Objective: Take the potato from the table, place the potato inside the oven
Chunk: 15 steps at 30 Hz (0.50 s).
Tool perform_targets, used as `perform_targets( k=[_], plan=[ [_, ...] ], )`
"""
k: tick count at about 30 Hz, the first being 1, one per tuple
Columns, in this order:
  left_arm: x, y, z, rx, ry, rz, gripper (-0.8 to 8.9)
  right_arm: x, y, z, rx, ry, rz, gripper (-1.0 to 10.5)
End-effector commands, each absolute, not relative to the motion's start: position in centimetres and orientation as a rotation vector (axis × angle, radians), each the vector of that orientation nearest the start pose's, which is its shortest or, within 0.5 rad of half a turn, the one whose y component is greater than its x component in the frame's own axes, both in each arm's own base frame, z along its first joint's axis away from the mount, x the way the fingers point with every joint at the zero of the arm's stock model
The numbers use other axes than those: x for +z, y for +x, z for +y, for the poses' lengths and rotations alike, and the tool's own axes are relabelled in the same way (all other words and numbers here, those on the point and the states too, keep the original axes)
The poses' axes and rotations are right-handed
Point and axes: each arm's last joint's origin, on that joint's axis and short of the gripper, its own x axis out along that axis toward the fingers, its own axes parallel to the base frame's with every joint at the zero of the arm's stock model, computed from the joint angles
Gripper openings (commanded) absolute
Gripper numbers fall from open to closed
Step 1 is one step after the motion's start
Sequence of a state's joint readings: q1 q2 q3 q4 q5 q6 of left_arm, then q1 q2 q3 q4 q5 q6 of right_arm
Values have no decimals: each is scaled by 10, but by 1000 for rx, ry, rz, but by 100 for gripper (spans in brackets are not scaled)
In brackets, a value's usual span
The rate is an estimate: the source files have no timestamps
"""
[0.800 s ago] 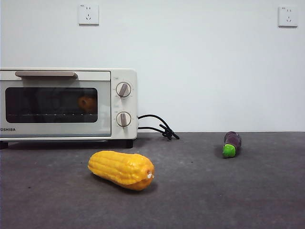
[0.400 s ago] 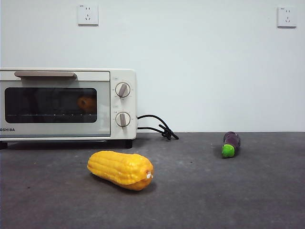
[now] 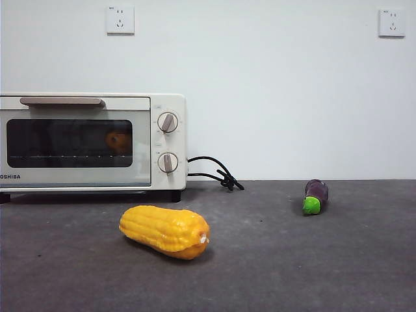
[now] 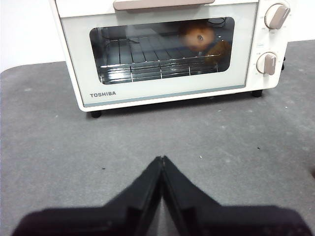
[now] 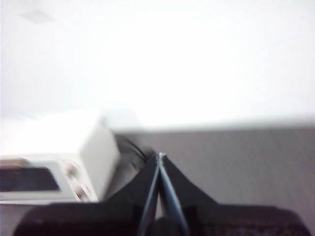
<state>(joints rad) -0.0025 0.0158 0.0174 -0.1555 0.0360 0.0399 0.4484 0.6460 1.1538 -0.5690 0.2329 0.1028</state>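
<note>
Potato [image 3: 119,140] sat inside the Toshiba toaster oven [image 3: 91,142], on the wire rack toward the knob end, seen through the dark glass; the left wrist view showed it [image 4: 199,35] blurred behind the glass with what looked like a reflection beside it. Oven door was closed, bar handle [image 3: 62,101] across the top, two round knobs [image 3: 168,122] stacked on its right panel. The oven stood at the back of the counter [image 3: 312,260] against the white wall, its black cord [image 3: 218,174] looped on the counter just beside it. A yellow corn cob [image 3: 165,231] lay on its side in front of the oven, apart from it. A purple eggplant [image 3: 315,195] with a green tip lay well off toward the other end of the counter. Two wall sockets [image 3: 120,19] were set high on the wall. Left gripper [image 4: 162,160] hung above bare counter facing the oven door, jaws pressed together, nothing between them. Right gripper [image 5: 160,156] was also pressed together and empty, held up and aimed at the wall, with the oven [image 5: 54,157] off to one side in its blurry view. Neither arm showed in the front view.
</note>
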Motion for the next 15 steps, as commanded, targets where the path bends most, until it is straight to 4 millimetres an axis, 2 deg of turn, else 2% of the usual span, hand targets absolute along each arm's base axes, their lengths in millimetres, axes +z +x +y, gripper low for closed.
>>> perform_targets(
  k=[1,4,6,10,13,15],
  plan=[
    [150,97,-1,-37,30,160,-4,393,90,31,310,-128,-155,2],
    [150,97,-1,-37,30,160,-4,358,92,24,332,-149,-310,2],
    [150,97,-1,-37,30,160,-4,333,95,19,292,-113,-345,2],
    [150,97,-1,-37,30,160,-4,282,101,8,129,2,-248,2],
    [150,97,-1,-37,30,160,-4,249,105,2,70,101,-168,2],
    [150,97,-1,-37,30,160,-4,232,105,0,40,93,-114,2]
  ],
)
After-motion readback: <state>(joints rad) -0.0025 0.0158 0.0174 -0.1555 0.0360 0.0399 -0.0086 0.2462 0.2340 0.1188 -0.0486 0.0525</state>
